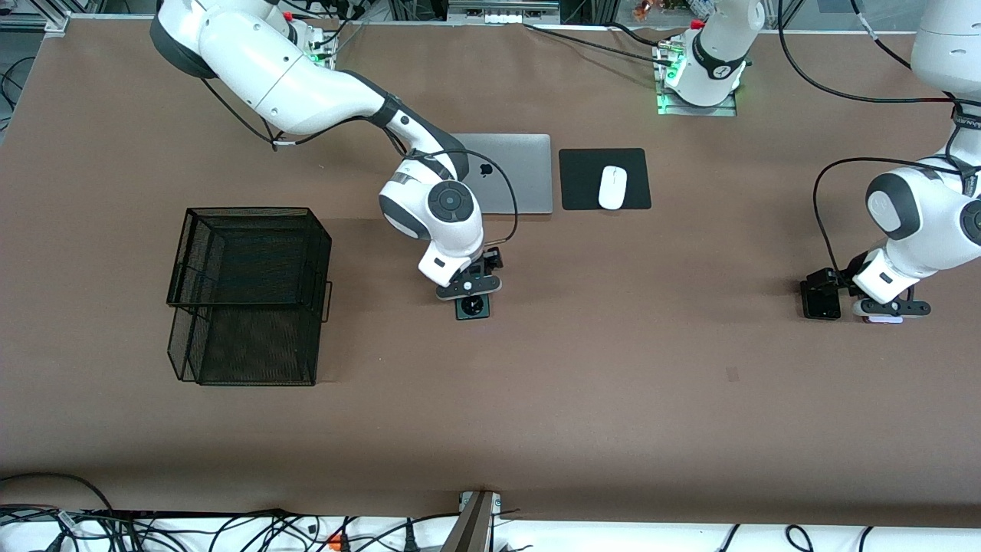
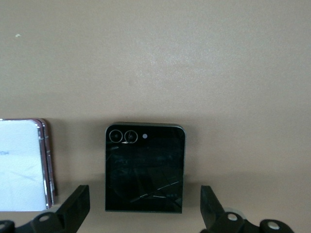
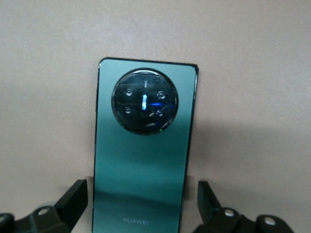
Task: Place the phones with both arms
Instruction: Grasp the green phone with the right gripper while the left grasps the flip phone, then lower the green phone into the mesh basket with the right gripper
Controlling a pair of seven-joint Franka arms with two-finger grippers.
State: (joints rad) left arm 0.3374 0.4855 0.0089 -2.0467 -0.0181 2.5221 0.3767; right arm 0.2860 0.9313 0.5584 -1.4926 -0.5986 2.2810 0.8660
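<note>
Brown table [image 1: 613, 399], black wire basket [image 1: 249, 295]; silver laptop [image 1: 521, 172], cables along the edge

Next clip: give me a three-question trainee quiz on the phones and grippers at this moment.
1. True or false: the right gripper is closed on the green phone.
2. Which phone lies between the left gripper's open fingers: A black, B white, C green?
3. What lies beside the black phone on the table?

Key
1. False: its fingers stand open at either side of it.
2. A.
3. The white phone.
</note>
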